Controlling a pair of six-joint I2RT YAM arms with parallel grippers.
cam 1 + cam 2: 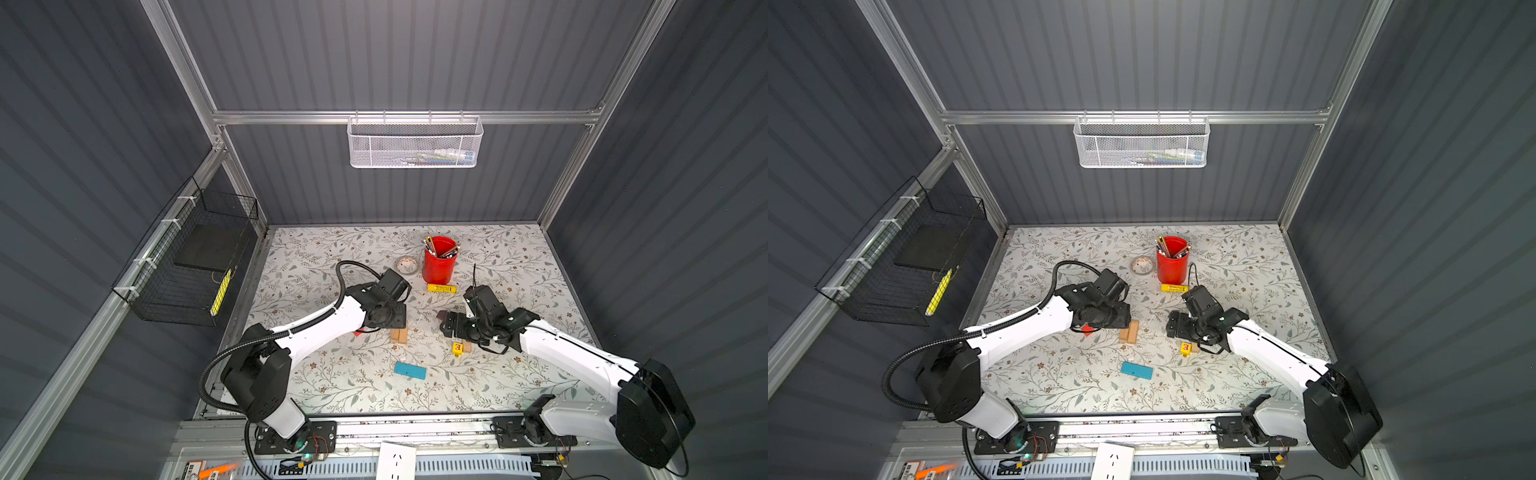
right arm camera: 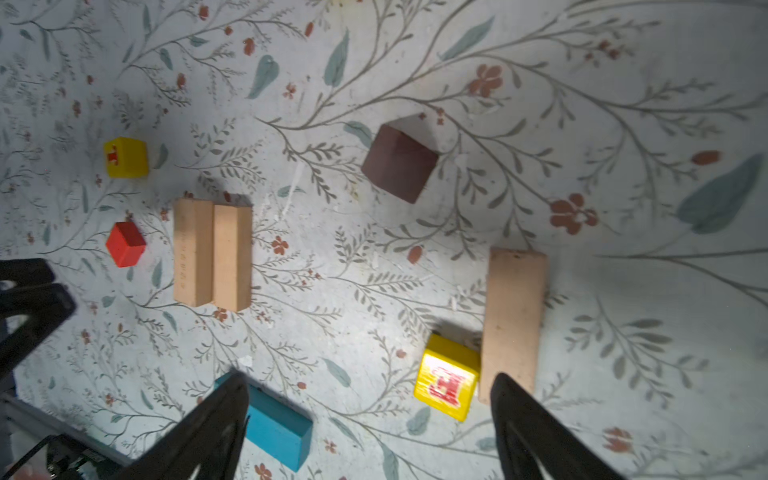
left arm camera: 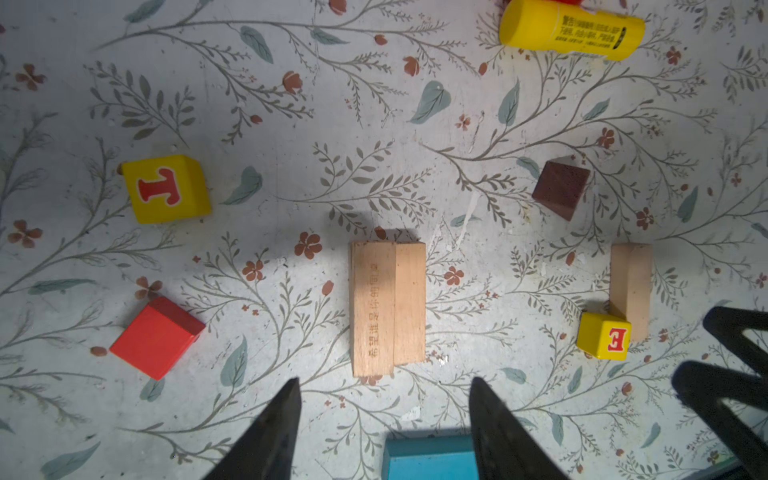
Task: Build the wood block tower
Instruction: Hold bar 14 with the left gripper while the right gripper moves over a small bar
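My left gripper [image 3: 385, 380] hangs empty, jaws parted, by the paired tan bars [image 3: 388, 307]; right gripper [image 2: 369, 375] wide, empty; teal bar [image 1: 410, 370] at their six o'clock.

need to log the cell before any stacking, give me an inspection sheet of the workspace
surface: floral tabletop; no block is stacked on another.
job's things: two tan bars touching side by side; another tan bar against the yellow E cube; second yellow cube, red cube, dark brown piece and teal bar lie apart.
clutter: red cup of pencils, yellow tube, small round dish.
grippers: left gripper open, empty, near the tan pair; right gripper open, empty, near the E cube.
cables: black hose along the left arm; thin wire at the right wrist.
surroundings: white mesh basket on the back rail; black wire basket on the left wall.
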